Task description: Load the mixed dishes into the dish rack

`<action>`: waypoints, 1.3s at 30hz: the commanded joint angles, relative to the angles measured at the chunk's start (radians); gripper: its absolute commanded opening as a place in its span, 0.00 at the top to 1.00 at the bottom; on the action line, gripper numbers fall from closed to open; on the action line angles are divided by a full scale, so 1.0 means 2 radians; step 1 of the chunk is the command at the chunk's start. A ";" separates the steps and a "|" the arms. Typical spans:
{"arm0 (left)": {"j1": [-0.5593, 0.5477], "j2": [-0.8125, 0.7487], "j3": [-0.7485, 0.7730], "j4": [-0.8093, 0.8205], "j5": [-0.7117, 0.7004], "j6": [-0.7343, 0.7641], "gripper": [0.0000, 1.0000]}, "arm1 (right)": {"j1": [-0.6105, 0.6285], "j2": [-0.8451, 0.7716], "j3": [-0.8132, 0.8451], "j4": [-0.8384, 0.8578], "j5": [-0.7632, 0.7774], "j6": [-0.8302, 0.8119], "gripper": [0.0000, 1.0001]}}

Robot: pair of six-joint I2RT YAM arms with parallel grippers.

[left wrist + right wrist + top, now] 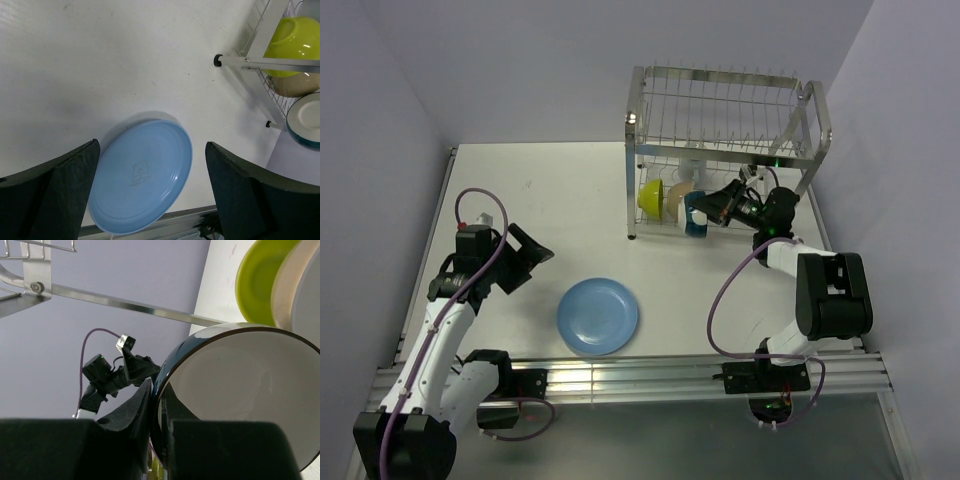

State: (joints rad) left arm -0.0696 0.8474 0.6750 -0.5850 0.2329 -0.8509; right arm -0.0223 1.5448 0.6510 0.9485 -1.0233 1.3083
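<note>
The large blue plate (598,316) lies flat near the table's front edge. My left gripper (528,262) hangs open to its left, above the table. In the left wrist view the plate (142,182) shows between and below the wide-apart fingers of that gripper (152,147). The dish rack (638,110) stands at the back right. On its lower tier the lime-green bowl (651,198) and the cream bowl (295,85) stand on edge. My right gripper (157,390) is shut on the rim of the dark bowl with white inside (240,385), which it holds on edge beside the cream bowl (285,290).
A wall runs close behind the rack, and another close on the right. The rack's chrome lower rail (270,62) and its foot (218,60) stand toward the table's back. An aluminium rail (650,375) borders the table's near edge, just in front of the plate.
</note>
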 commanded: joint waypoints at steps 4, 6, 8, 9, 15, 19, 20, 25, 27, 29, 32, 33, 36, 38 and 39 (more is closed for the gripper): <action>0.003 0.003 0.001 0.030 0.020 0.008 0.07 | -0.015 -0.031 0.035 0.029 0.022 -0.009 1.00; 0.003 0.003 -0.001 0.032 0.023 0.007 0.07 | -0.018 -0.032 0.041 0.018 0.024 -0.018 1.00; 0.003 0.002 -0.003 0.033 0.025 0.008 0.07 | -0.024 -0.033 0.045 0.017 0.023 -0.016 1.00; 0.003 0.001 -0.004 0.033 0.025 0.009 0.07 | -0.026 -0.035 0.045 0.017 0.023 -0.015 1.00; 0.004 0.000 -0.002 0.032 0.026 0.011 0.07 | -0.041 -0.046 0.048 0.005 0.027 -0.021 1.00; 0.004 0.002 -0.002 0.037 0.033 0.007 0.08 | -0.052 -0.036 0.061 -0.002 0.028 -0.024 1.00; 0.004 0.003 -0.002 0.039 0.034 0.007 0.08 | -0.054 -0.027 0.063 -0.002 0.031 -0.025 1.00; 0.004 0.013 -0.001 0.045 0.042 0.007 0.08 | -0.059 -0.003 0.079 0.000 0.038 -0.030 1.00; 0.004 0.017 0.000 0.048 0.042 0.009 0.08 | -0.059 0.006 0.083 0.000 0.045 -0.032 1.00; 0.004 0.020 -0.001 0.050 0.043 0.010 0.08 | -0.059 0.018 0.088 0.011 0.048 -0.031 1.00; 0.004 0.028 -0.001 0.056 0.048 0.012 0.08 | -0.061 0.032 0.086 0.041 0.055 -0.024 1.00; 0.004 0.030 -0.001 0.057 0.050 0.014 0.08 | -0.062 0.036 0.086 0.044 0.061 -0.024 1.00; 0.004 0.034 -0.003 0.063 0.053 0.011 0.09 | -0.062 0.053 0.087 0.056 0.065 -0.024 1.00; 0.004 0.036 -0.004 0.067 0.055 0.011 0.09 | -0.063 0.067 0.084 0.066 0.070 -0.019 1.00; 0.004 0.036 -0.003 0.067 0.056 0.010 0.08 | -0.064 0.071 0.083 0.078 0.071 -0.019 1.00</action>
State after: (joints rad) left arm -0.0658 0.9192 0.6735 -0.5018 0.3195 -0.8505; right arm -0.1196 1.6741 0.7704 0.9585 -0.9241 1.2644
